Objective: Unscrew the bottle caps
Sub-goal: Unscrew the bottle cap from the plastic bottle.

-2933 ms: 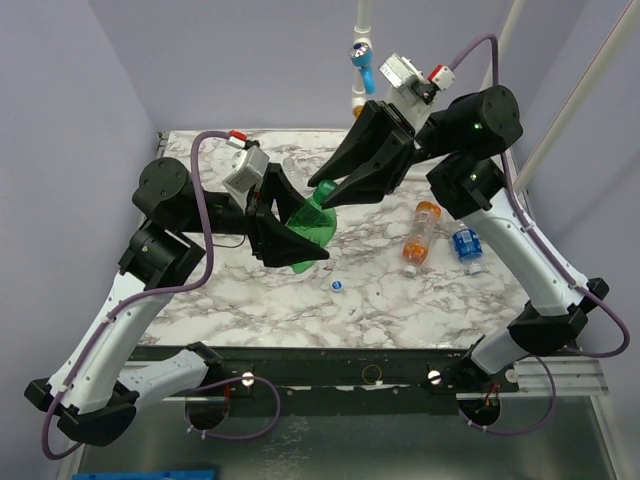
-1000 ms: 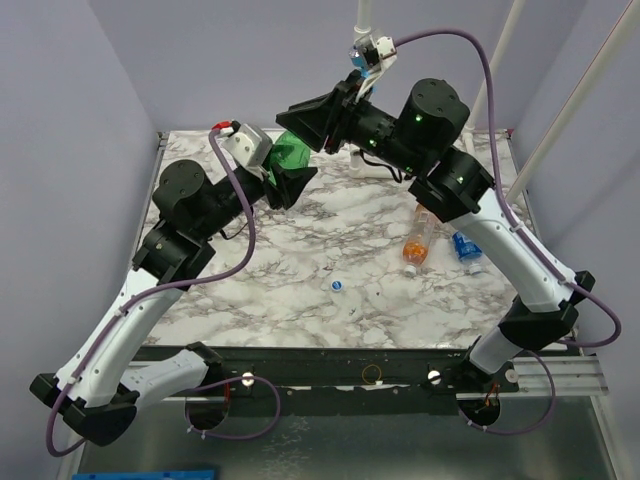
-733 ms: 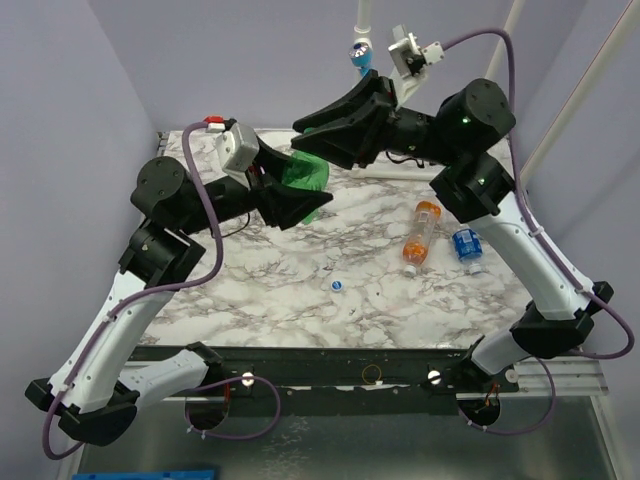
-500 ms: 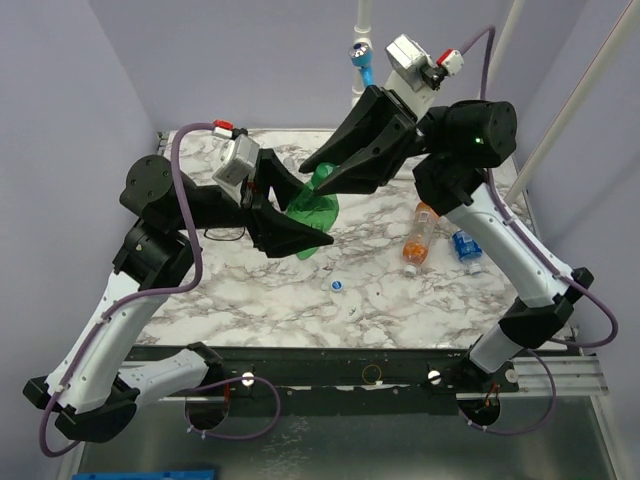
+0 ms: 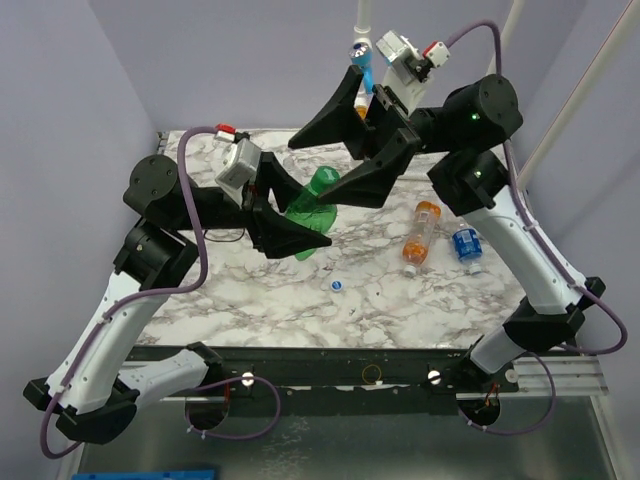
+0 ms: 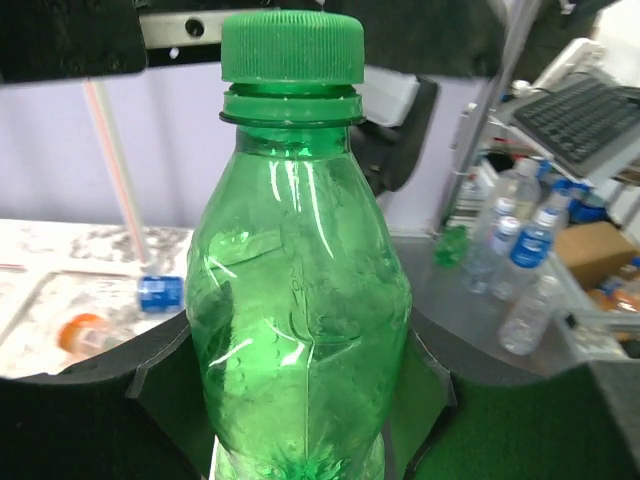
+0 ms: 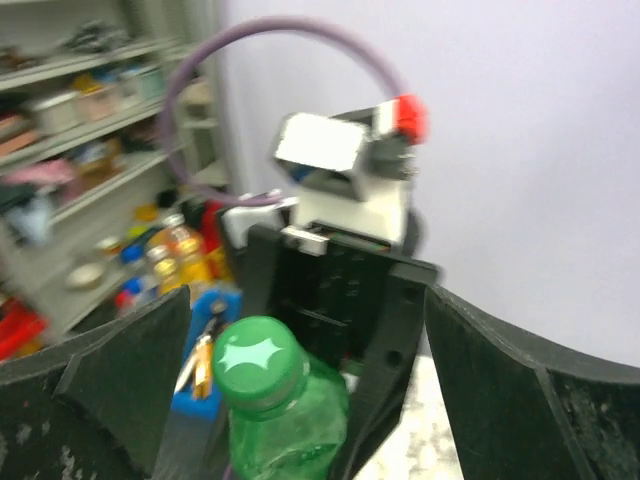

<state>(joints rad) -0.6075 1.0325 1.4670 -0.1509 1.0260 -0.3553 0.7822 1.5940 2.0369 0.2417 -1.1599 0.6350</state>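
The green bottle (image 5: 312, 205) is translucent, with a matching ribbed green cap (image 6: 291, 45). The desk (image 5: 400, 300) is white marble veined in grey. The other colours are an orange bottle (image 5: 420, 232), a blue-labelled clear bottle (image 5: 466, 246), a whitish-blue loose cap (image 5: 338, 285) and a purple cable (image 7: 300, 21).

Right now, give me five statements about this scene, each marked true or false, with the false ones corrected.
1. The left gripper holds the green bottle. True.
2. The green cap is off the bottle. False: it sits on the neck.
3. The right gripper is clamped on the cap. False: its jaws stand wide open on either side of the cap, without touching it.
4. The orange bottle lies on its side on the table. True.
5. A small loose cap lies on the table. True.
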